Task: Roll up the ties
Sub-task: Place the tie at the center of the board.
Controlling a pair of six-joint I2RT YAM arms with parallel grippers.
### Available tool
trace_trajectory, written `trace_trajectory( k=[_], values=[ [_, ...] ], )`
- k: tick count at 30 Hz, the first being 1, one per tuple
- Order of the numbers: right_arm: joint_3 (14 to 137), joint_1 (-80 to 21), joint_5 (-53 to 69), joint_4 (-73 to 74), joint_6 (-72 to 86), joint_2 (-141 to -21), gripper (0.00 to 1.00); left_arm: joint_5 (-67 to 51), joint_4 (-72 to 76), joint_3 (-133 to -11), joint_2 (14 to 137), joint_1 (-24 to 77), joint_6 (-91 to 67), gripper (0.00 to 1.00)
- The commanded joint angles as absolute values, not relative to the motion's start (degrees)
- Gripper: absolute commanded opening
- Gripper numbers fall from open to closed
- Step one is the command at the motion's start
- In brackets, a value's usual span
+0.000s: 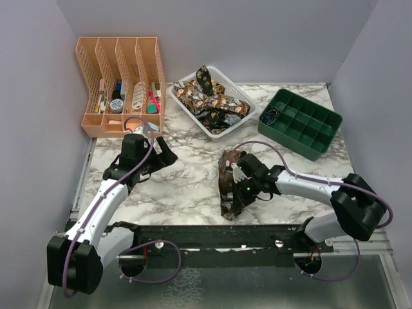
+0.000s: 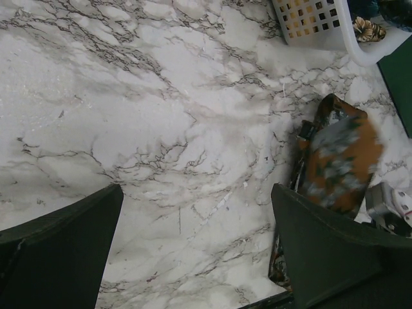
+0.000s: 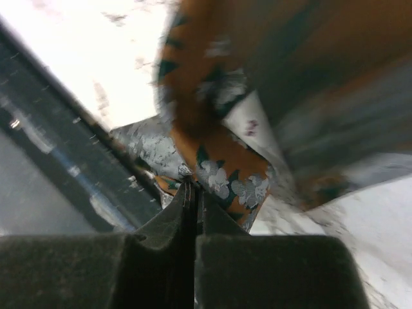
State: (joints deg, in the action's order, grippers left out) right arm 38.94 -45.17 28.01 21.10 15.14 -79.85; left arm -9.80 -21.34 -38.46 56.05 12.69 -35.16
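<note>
Pinching the tie [image 1: 226, 196] on the bench [image 1: 187, 187], right end effector [image 1: 240, 175] clamped shut on it; tie runs near-to-far, left end effector [image 1: 165, 153] gaping wide, well apart to its left

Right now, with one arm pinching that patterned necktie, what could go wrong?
The right end effector grips the dark, orange-patterned fabric necktie only at its very tip, so the cloth might slip free. The tie's near end lies by the black metal rail at the white marble table's edge and could catch there. The left end effector hangs open, away from the tie, so nothing steadies the loose part; a roll might come out crooked.
</note>
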Motion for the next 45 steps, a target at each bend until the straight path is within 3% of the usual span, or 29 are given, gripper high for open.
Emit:
trace_trajectory(
  k=[1,5,9,10,12,15,19,24,33,40,45],
  values=[
    [42.86,-45.11,7.72,23.72,22.11,-80.67,0.01,-12.06,-19.31,-37.75,56.64,12.26,-35.68,0.99],
    [43.44,-45.11,-6.69,25.28,28.21,-78.85,0.01,-13.72,-18.31,-37.4,57.58,12.32,-35.94,0.99],
    [44.93,-45.09,3.43,26.08,22.23,-77.96,0.11,-17.05,-15.24,-35.92,58.32,12.35,-36.74,0.99],
    [45.43,-45.11,6.05,26.8,21.28,-77.7,0.16,-18.15,-14.19,-35.42,58.76,12.31,-36.93,0.99],
    [46.15,-45.11,12.78,27.31,19.21,-76.37,0.4,-20.65,-12.5,-34.7,59.97,12.32,-37.21,0.99],
    [47.58,-45.11,17.16,26.05,19.95,-72.6,0.65,-23.36,-10.8,-33.93,61.81,12.81,-37.48,0.99],
    [50.36,-45.09,7.92,25.61,20.67,-69.51,0.78,-23.75,-10.01,-33.24,63.32,14.76,-37.96,0.99],
    [57.64,-44.87,-12.31,29.85,23.97,-78.3,0.79,-22.24,-9.26,-31.64,63.22,16.64,-39.41,0.99],
    [74.72,-43.81,-22.31,37.48,24.68,-99.95,0.88,-21.24,-9.13,-27.9,59.06,18.8,-41.72,0.99],
    [72.86,-41.94,-20.09,33.43,23.58,-99.41,0.89,-22.85,-7.97,-25.17,56.26,19.63,-43.46,0.99],
    [67.27,-38.52,-20.13,31.08,25.92,-95.36,0.89,-22.99,-4.95,-25.4,56.74,29.43,-45.02,0.99]
  ],
)
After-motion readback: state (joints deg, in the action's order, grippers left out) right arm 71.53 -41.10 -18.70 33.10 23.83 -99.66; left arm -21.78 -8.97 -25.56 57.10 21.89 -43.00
